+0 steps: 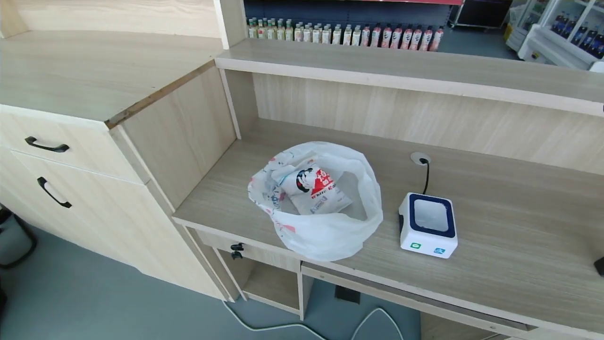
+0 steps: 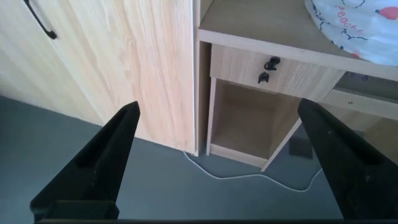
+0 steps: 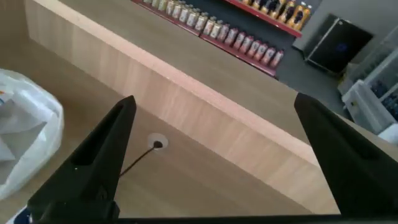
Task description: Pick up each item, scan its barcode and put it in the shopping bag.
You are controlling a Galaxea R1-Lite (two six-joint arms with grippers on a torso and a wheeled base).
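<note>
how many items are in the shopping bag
1: a red and white packet lies inside the open shopping bag on the counter, beside the scanner. More could be hidden under it or in the bag's folds.

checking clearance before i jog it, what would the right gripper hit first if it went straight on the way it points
Nothing stands between the open right gripper and the wood: probably the raised upper shelf or its front edge, unless it passes over. Depth is unclear.

A pale wood counter [image 1: 519, 212] adjoins a drawer cabinet [image 1: 85, 189] on grey floor [image 1: 94, 302], bottle shelves [image 1: 344, 34] behind.
</note>
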